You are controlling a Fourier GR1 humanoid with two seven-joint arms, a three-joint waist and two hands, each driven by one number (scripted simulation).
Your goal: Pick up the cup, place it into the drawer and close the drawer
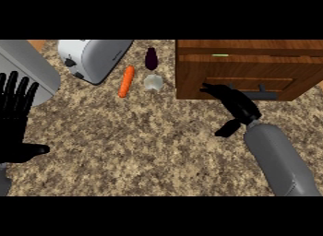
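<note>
The cup (153, 82) is in the partly open drawer, and a small pale thing lies on the counter just left of the wooden drawer unit (253, 73). My right hand (236, 102) is open in front of the drawer's face. Its straight fingers point up and left beside the dark handle (265, 94), and its thumb sticks out below. It holds nothing and is well apart from the pale thing. My left hand (11, 115) rests open at the left edge, fingers up. A narrow slot at the top of the drawer's face shows a small green thing (220, 55).
An orange carrot (126, 81) lies left of the small pale thing and a dark eggplant (151, 58) behind it. A silver toaster (89, 57) stands at the back left, with a grey appliance (21, 69) at the far left. The speckled counter (144, 138) stretches in front.
</note>
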